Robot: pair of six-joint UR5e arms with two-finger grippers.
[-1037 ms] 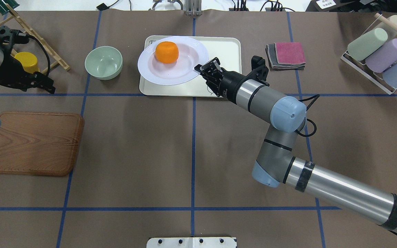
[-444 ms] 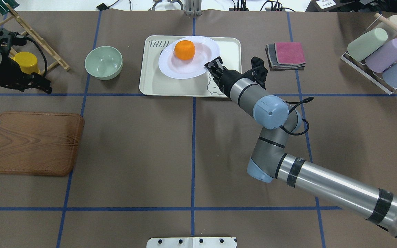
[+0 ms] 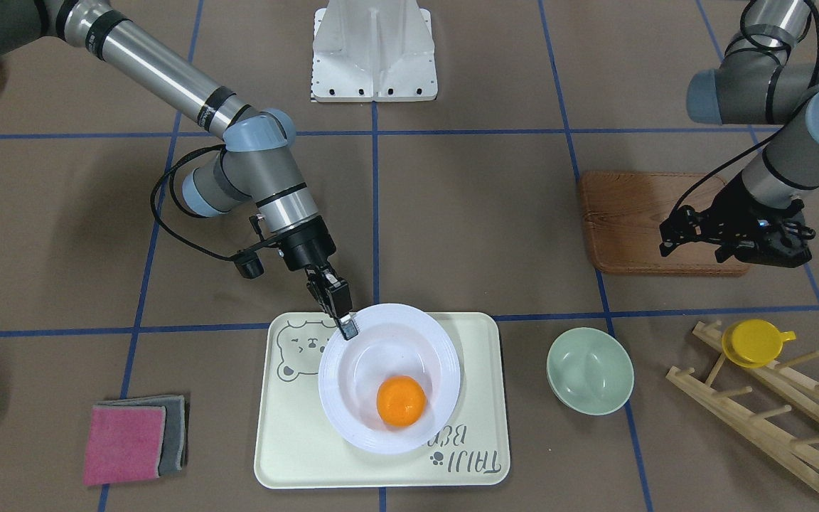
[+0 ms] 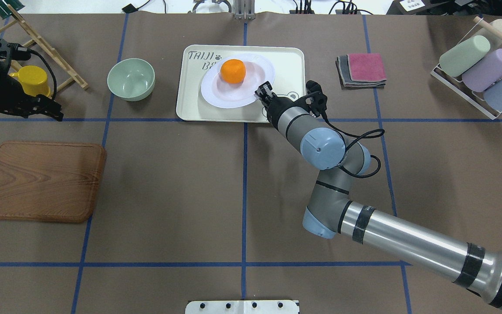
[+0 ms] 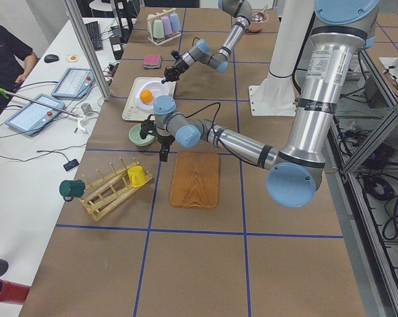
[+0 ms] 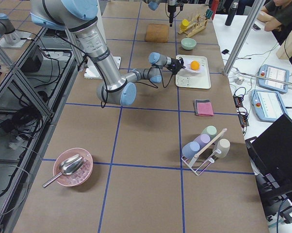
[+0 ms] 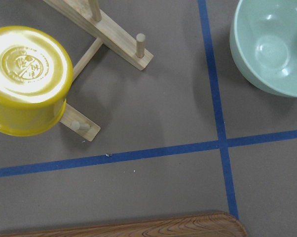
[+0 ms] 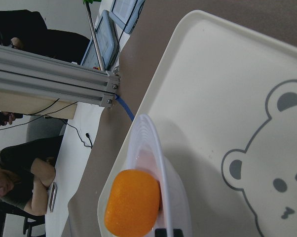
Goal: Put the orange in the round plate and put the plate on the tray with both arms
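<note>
Right tool (image 3: 347,326) is clamped on the rim of the round plate (image 3: 331,405), at the side nearest the robot. Inside the plate the orange (image 3: 401,401) is seen, off-centre toward the far rim. The plate is held over the tray (image 3: 288,455), and its gripped edge appears slightly raised in the right wrist view. For a clean set-down, the plate is best lowered level and slowly so that the orange is not rolled, and the grip released only once the base is seated. Left tool (image 3: 667,238) is held well apart over the bench (image 3: 452,213), near the wooden board (image 3: 630,220); it is parted wide.
</note>
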